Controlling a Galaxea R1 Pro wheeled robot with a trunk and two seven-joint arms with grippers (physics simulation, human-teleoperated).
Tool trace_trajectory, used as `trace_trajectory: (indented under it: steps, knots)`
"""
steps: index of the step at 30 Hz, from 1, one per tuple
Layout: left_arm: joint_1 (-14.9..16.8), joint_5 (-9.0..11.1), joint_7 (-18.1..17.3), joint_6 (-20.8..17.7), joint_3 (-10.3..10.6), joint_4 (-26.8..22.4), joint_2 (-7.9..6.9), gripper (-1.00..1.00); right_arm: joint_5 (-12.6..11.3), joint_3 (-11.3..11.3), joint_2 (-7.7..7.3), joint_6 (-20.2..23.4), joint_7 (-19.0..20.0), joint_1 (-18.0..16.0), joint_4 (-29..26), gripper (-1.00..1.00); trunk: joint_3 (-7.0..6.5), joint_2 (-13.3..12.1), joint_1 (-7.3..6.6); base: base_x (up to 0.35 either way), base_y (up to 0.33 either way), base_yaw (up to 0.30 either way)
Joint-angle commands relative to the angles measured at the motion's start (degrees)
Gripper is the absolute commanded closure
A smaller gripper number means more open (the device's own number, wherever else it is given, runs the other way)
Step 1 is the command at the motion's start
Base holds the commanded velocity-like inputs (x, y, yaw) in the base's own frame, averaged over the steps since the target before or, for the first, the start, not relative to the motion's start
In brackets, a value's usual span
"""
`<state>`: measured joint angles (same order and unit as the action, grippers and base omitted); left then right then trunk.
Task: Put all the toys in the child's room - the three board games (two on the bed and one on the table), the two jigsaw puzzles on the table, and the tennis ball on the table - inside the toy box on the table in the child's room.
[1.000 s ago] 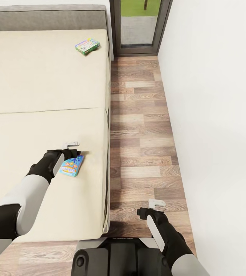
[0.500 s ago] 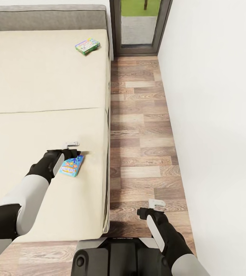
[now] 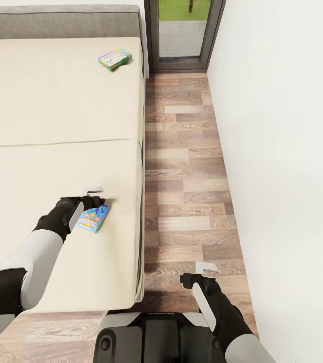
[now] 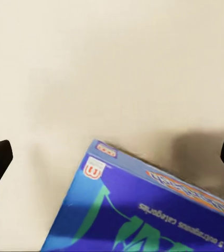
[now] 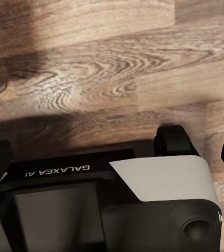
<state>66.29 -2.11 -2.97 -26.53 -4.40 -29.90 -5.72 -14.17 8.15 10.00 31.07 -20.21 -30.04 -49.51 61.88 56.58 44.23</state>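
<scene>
Since the earlier frame the whole view has slid slightly, so the camera has shifted; the left gripper (image 3: 91,200) has not moved off the near board game (image 3: 93,218) on the bed (image 3: 40,111). Its fingers stand spread wide and empty, the box between them, apparently poised for a grasp. That box is thin, blue with green artwork. A second board game (image 3: 115,58) lies near the headboard. The right gripper (image 3: 200,273) hangs open over the floor (image 3: 186,166), idle
</scene>
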Motion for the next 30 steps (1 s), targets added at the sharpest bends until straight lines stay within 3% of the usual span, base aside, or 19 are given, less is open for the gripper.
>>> trace_trajectory:
  steps: [1,21,30]
  knots:
    - [-0.03,-0.71,-0.37,-0.47,-0.2,0.89,0.02,-1.0,-0.59,0.11,0.0,0.13,-0.54,-0.02,-0.06,-1.0,0.03,0.03,0.0,-0.064,0.0,0.0]
    - [-0.03,-0.71,-0.37,-0.45,-0.17,0.93,0.01,-1.0,-0.59,0.17,0.0,0.13,-0.54,-0.02,-0.06,-1.0,0.03,0.03,0.0,-0.055,0.0,0.0]
    - [-0.03,-0.71,-0.37,-0.51,-0.17,0.9,0.01,-1.0,-0.59,0.12,0.0,0.13,-0.54,-0.02,-0.06,-1.0,0.03,0.03,0.0,-0.173,0.0,0.0]
